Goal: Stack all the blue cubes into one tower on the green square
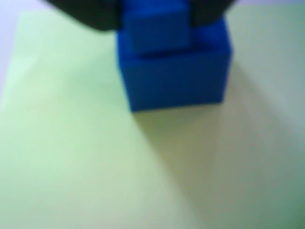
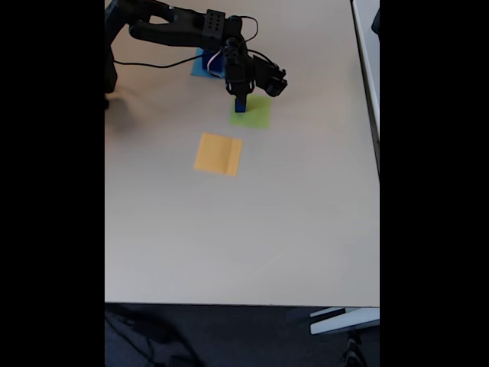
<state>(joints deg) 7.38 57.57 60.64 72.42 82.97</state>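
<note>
- Spreading wide under everything, the pale table [image 2: 252, 229] lies well below the jaws, with the arm [image 2: 183, 29] reaching in from the upper left of the fixed view.
- Away from the jaws, toward the lower left in the fixed view, lies an orange-yellow square [image 2: 218, 154]; behind the arm, a light-blue square [image 2: 202, 66] peeks out with something dark blue on it that is too hidden to name.
- Directly under the jaws lies the green square [image 1: 71, 157], and the tower stands on it, nearer one edge than the centre.
- Just below the jaws sits the tower's larger blue cube [image 1: 176, 81], flat on the paper.
- Between the jaws sits the smaller blue cube [image 1: 155, 28], resting on the larger one and, in the wrist view, shifted toward its left side rather than centred.
- At the top of the wrist view the gripper [image 1: 155, 19] shows as dark fingers [image 1: 90, 14] on either side of the small cube; they are still closed on it and have not let go.
- Risk, as I judge it: if a finger drags on the small cube while lifting away, the cube could slide further off-centre or tip off.
- Another risk: a sideways move could nudge the base cube across the slippery paper, or shift the paper itself.
</note>
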